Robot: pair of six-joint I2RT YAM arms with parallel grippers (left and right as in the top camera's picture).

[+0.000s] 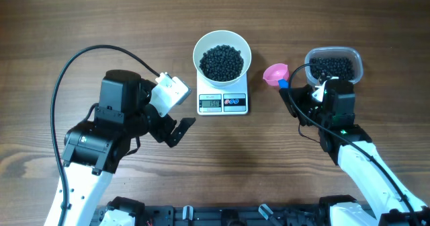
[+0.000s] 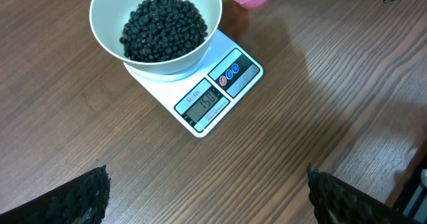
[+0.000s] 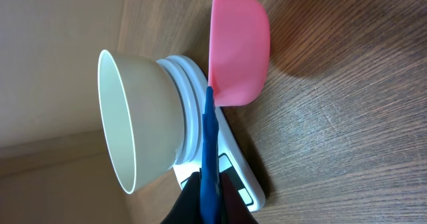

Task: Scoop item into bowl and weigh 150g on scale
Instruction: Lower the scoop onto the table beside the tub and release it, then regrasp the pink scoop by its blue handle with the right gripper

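Small round black beads (image 1: pixel 222 62): the main pile is in the round plain white bowl (image 1: pixel 197 51), with its surface below the rim. A second lot is in the clear rounded-rectangular plastic tub (image 1: pixel 361 64) at the far right.

Brown wood-grain table (image 1: pixel 80 24): carries everything.

Left arm: on the left side of the table, well apart from the scale. The left gripper (image 1: pixel 179 132) has its jaws spread wide with nothing between them, and it points toward the scale. The left wrist view shows a black fingertip (image 2: pixel 87 197) in each bottom corner, with bare wood between.

Right arm: on the right side, just in front of the tub. The right gripper (image 3: pixel 208 204) is clamped on the thin blue handle (image 3: pixel 209 151) of the pink plastic scoop (image 1: pixel 276 72).

Flat white rectangular digital scale (image 1: pixel 222 103): mid-table. The bowl sits on its platform. The grey display (image 2: pixel 207 102) and three small buttons (image 2: pixel 229 73), one red and two blue, are on the front strip facing the robot. The digits look like 150, but they are small, so this is not certain.

Scoop: between scale and tub, closer to the tub and apart from the scale. The overhead view shows a plain pink inside. It is held up off the table.
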